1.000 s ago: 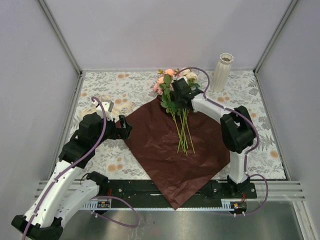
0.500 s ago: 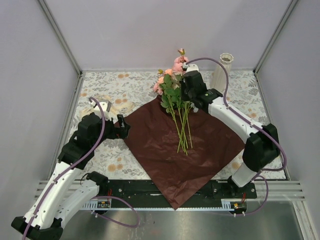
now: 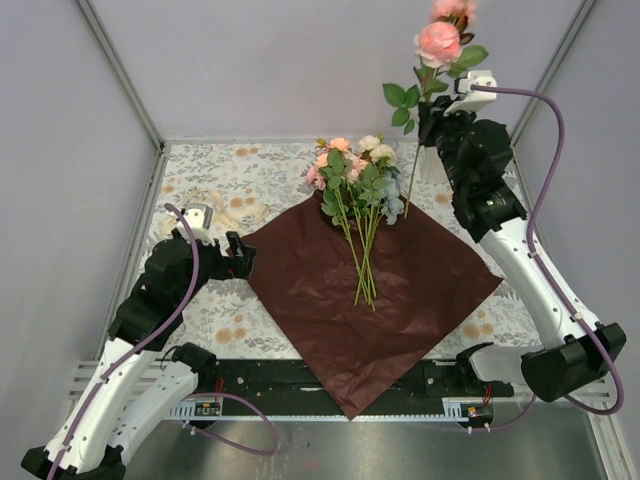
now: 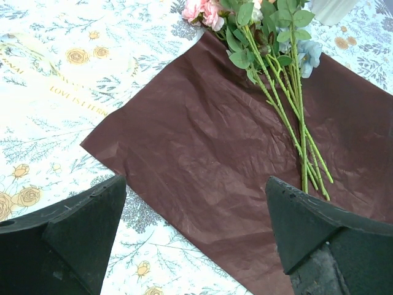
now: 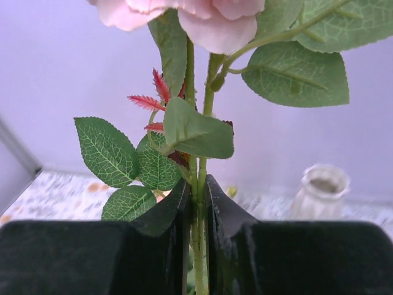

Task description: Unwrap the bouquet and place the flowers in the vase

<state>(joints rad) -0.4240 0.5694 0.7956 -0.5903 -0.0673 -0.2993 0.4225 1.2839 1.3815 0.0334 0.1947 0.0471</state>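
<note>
Jaws of the right gripper [image 3: 436, 112] pinch narrowly on the stem of one pink rose [image 3: 438, 42], held high at one o'clock in the top view. The left gripper [image 3: 238, 256] gapes wide and empty at nine o'clock beside the spread wrapping paper [image 3: 340, 300], and the other flowers [image 3: 358, 180] lie at its twelve o'clock corner. From the left wrist, paper and green stems [image 4: 295, 129] show between the open jaws, untouched. From the right wrist, the stem stands upright in the grip, the vase [image 5: 320, 192] low at four o'clock. Unwrapping looks done; placing this flower is in hand, and next calls for bringing the stem's foot over the rim, then lowering.
</note>
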